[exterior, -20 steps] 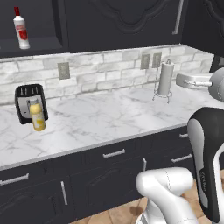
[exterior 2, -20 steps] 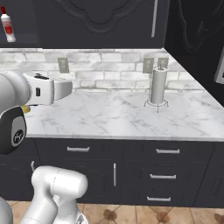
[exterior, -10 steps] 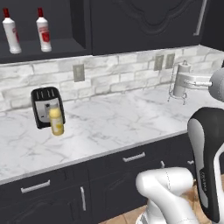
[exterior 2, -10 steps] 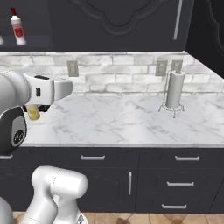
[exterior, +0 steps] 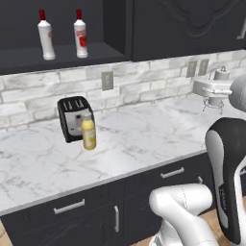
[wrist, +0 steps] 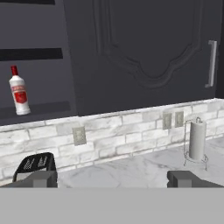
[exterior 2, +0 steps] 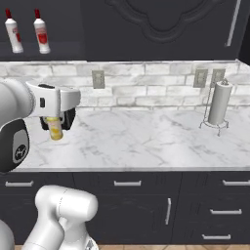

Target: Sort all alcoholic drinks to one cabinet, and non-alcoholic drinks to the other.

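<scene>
White, red-capped bottles (exterior: 46, 36) (exterior: 80, 34) stand side by side on the open cabinet's (exterior: 62, 55) shelf at upper left. Below, the yellow juice bottle (exterior: 88, 133) stands just in front of the toaster (exterior: 73, 117). My fingertips (wrist: 41, 178) are spread wide, holding nothing; the paper towel holder (wrist: 196, 142) stands right.

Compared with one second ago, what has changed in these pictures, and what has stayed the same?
The whole scene has slid rightward in both base views, so the base drove left; the things themselves did not move. Both white bottles now show on the open cabinet shelf. The yellow juice bottle stays by the toaster, the paper towel holder stays on the counter, and the gripper stays open, holding nothing.
</scene>
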